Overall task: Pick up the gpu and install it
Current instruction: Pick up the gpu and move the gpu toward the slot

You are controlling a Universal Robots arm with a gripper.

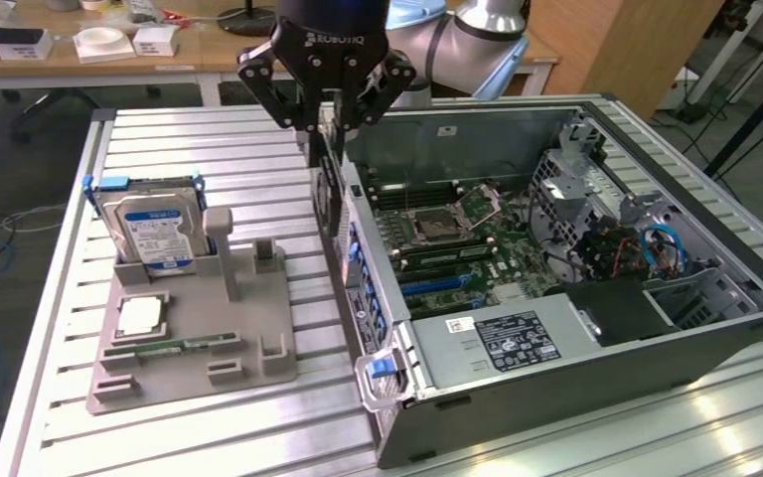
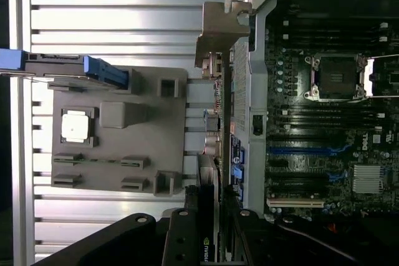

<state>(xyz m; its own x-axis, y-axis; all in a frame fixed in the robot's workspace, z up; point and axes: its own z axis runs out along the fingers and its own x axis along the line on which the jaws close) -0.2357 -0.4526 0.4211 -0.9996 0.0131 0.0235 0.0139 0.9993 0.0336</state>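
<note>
While jaws grip it, the gpu (image 1: 331, 199) hangs upright (beside the case (image 1: 594, 393)).

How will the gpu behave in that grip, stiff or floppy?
Probably stiff: the gpu shows straight, without sag, in the gripper. Likely to pivot if bumped, since its metal bracket sits far from the pinch. Probably fragile: bare board edge close to the computer case wall.

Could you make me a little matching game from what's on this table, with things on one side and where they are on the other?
Things:
1 gpu
2 hard drive
3 square silver chip
4 computer case

States:
A lying flat on the grey holder
B held in the pincer
C open, lying on its side
D standing upright in the grey holder

Pairs: 1-B; 2-D; 3-A; 4-C
</note>
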